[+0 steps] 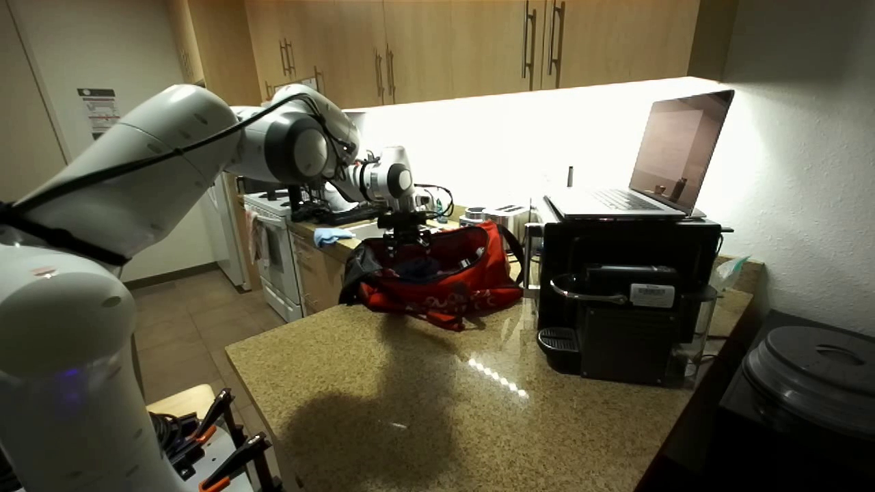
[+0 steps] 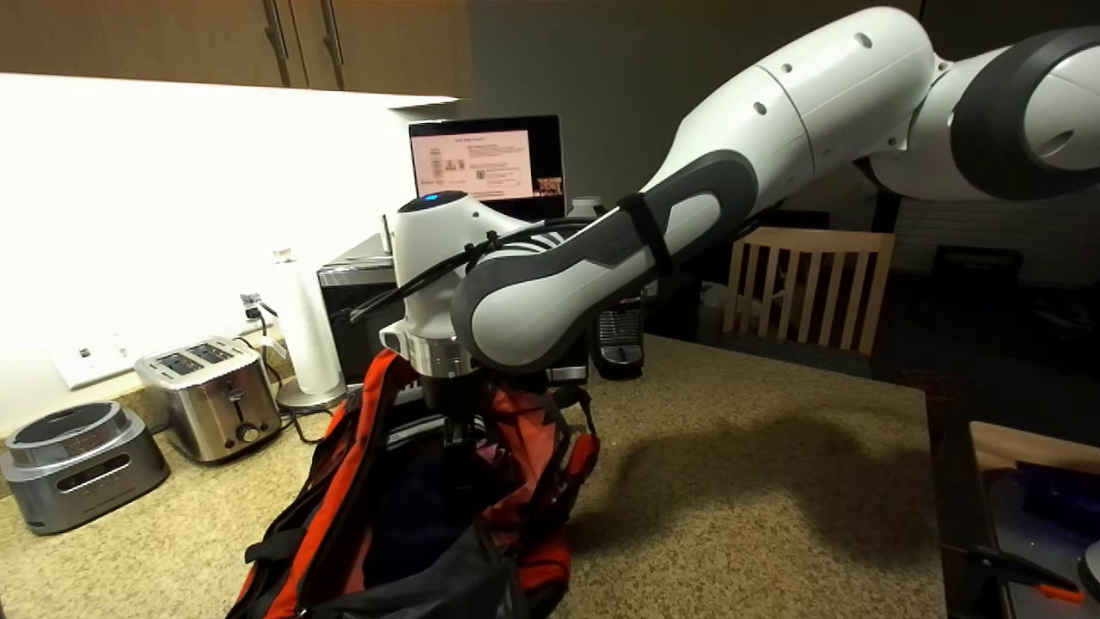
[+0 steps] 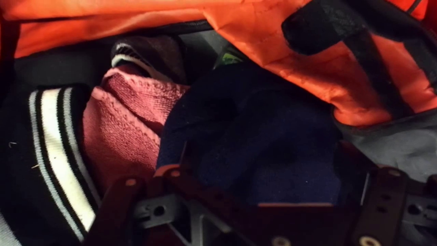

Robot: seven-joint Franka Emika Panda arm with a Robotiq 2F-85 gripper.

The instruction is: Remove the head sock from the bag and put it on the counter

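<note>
Pale wood cabinets (image 1: 478,48) hang over a glossy, speckled granite counter (image 1: 499,437). Head sock (image 3: 249,126): taken to be the navy-black cloth heaped inside the bag (image 1: 472,295), between the jaws in the wrist view. My judgement only, since a striped knit (image 3: 57,143), also dark, lies in the bag too. Gripper (image 3: 266,153) reaches down into the bag's mouth, jaws spread wide to either side of the cloth, nothing clasped. Whether the tips touch it, cannot tell.

Step in hand, as I read it: the grasp. Go a little deeper so the tips pass below the top folds, then close slowly on a thick pinch rather than one thin layer. Mind the pink cloth (image 3: 119,136) just beside; it could come up too. Red fabric seems to lap over one edge of the head sock and may drag, so lift straight and slow, well above the rim, before swinging out over the granite.

Head sock matte, limp-looking, softly domed. Pink cloth fuzzy, with a scalloped stitched seam. Striped knit ribbed at its white and grey bands. Bag floppy and creased, red with dark straps, grey inside. Farther off: toaster (image 2: 225,408), shiny metal, slotted; coffee machine (image 1: 625,335), black, boxy, hard-edged.
</note>
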